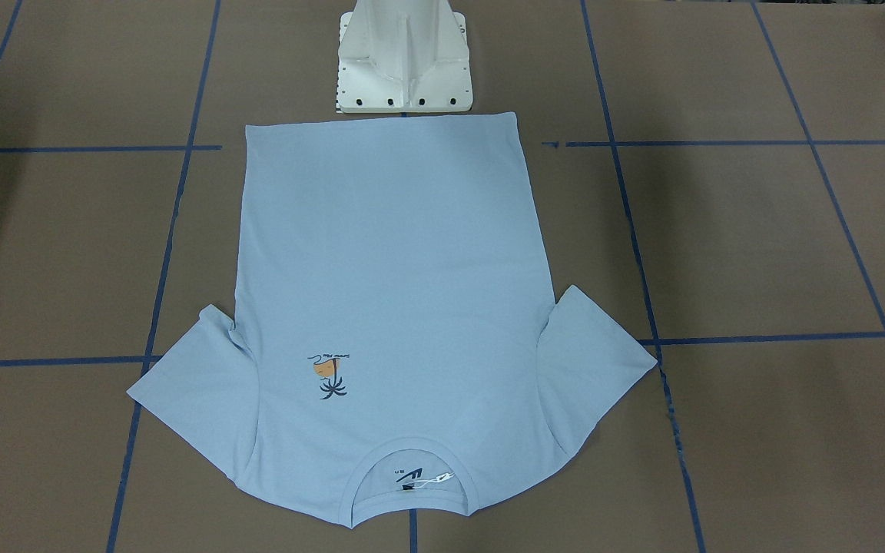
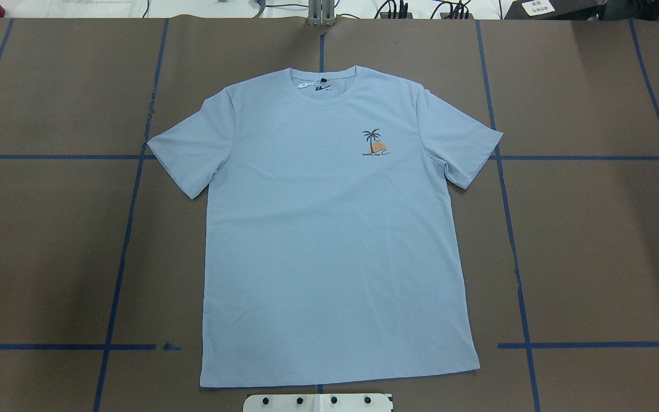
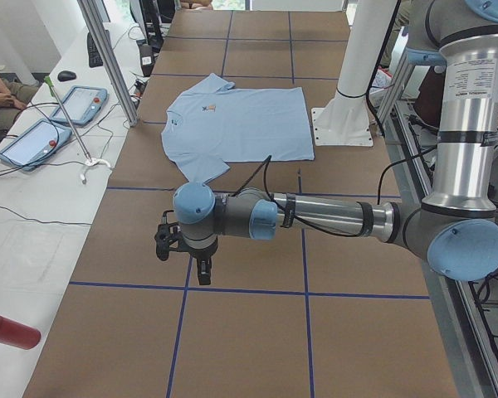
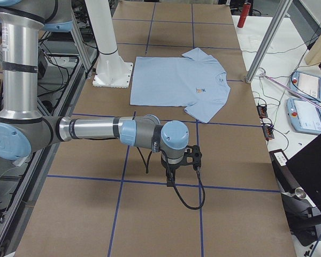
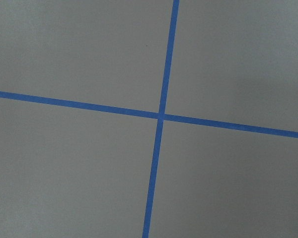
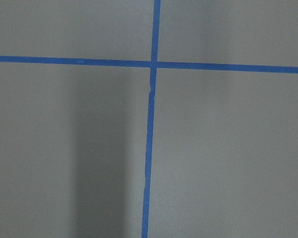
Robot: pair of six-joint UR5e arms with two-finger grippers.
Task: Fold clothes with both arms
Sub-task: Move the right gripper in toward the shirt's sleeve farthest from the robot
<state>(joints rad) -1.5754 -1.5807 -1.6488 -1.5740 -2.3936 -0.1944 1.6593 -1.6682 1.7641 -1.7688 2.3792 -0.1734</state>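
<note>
Closest to me, at this end of the brown table [image 3: 257, 332], the left arm [image 3: 332, 217] reaches out low and flat. Its black left gripper [image 3: 183, 255] points down over a spot where two blue tape lines [image 5: 161, 116] cross. I cannot tell if its fingers are spread or pressed together. It is well apart from the T-shirt [image 2: 329, 240], which lies further along, in the middle of the table. The shirt is light blue and lies flat and smooth, front side up. Both short sleeves [image 2: 189, 151] stick out to the sides. The round collar [image 2: 324, 98] is on the side away from the robot, and a small dark logo [image 2: 322, 87] shows inside the neck. A little print [image 2: 376, 143] of a dark palm tree with an orange patch sits on the chest, toward the robot's right. The straight bottom hem [image 2: 335, 382] lies just beside the white base [image 1: 404, 61]. Far off at the other end, the right arm [image 4: 96, 129] also reaches out low. Its right gripper [image 4: 183, 160] points down near another tape cross, well apart from the shirt. I cannot tell how its fingers stand either.
</note>
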